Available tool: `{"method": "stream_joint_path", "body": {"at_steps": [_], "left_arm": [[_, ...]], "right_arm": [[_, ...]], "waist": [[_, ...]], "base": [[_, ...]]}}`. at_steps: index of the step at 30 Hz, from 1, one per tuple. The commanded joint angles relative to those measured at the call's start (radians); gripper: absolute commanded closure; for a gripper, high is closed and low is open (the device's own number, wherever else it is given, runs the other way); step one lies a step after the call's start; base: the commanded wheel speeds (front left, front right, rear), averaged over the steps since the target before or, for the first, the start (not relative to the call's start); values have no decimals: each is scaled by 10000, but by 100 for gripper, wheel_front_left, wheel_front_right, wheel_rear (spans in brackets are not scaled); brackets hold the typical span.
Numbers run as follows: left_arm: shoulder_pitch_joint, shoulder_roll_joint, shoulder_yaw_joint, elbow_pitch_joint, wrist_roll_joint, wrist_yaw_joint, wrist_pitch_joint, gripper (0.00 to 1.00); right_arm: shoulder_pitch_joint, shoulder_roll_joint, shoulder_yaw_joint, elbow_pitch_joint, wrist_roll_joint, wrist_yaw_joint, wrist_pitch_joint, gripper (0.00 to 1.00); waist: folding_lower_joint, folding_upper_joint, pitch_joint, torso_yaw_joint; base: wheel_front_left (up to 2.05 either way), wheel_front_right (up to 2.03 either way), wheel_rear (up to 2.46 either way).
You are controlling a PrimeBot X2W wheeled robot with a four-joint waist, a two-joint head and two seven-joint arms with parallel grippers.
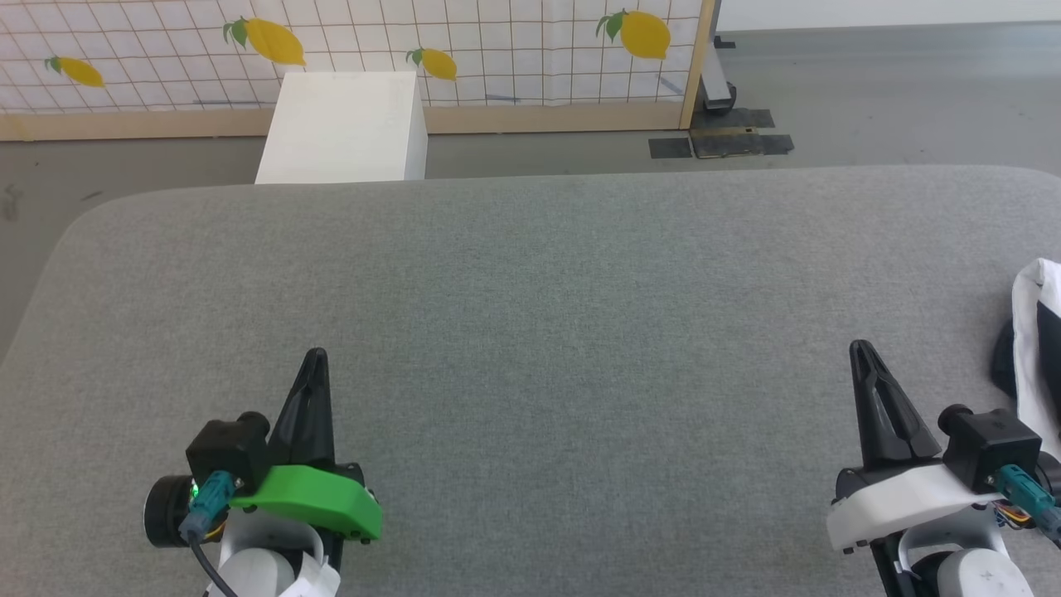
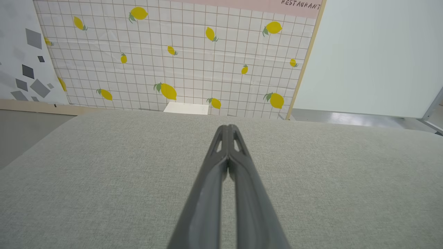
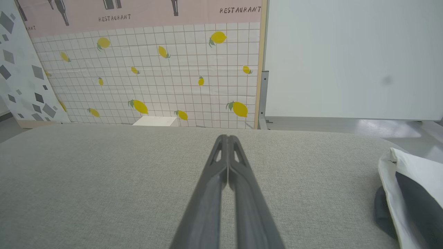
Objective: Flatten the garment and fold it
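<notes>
The garment [image 1: 1036, 332], white with black parts, lies bunched at the right edge of the grey padded table [image 1: 530, 332], and it also lies at the right edge of the right wrist view as the garment [image 3: 408, 193]. My right gripper [image 1: 860, 348] hovers just left of it, shut and empty, fingertips pressed together [image 3: 227, 138]. Over the table's front left, far from the cloth, my left gripper [image 1: 316, 356] is shut with nothing in it [image 2: 227, 128].
A white box [image 1: 344, 124] stands on the floor behind the table's far edge, in front of a lemon-print panel [image 1: 348, 50]. Bare grey floor lies beyond the table at right. The wide table surface stretches between both grippers.
</notes>
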Motion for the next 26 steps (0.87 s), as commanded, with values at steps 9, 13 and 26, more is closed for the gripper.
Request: {"method": "stream_joint_path", "body": {"at_steps": [9, 13, 26], "left_arm": [[229, -15, 21, -162, 253, 116, 227, 100], [254, -16, 28, -211, 319, 137, 308, 100], [336, -21, 52, -371, 542, 210, 575, 100]], "right_arm": [[50, 8, 82, -92, -148, -6, 167, 100], [55, 10, 103, -105, -179, -6, 219, 100], [71, 13, 171, -149, -281, -8, 394, 100]], "waist": [[0, 24, -52, 29], [0, 26, -72, 40], [0, 35, -139, 77]], "base": [[0, 0, 0], [0, 0, 0], [0, 0, 0]]}}
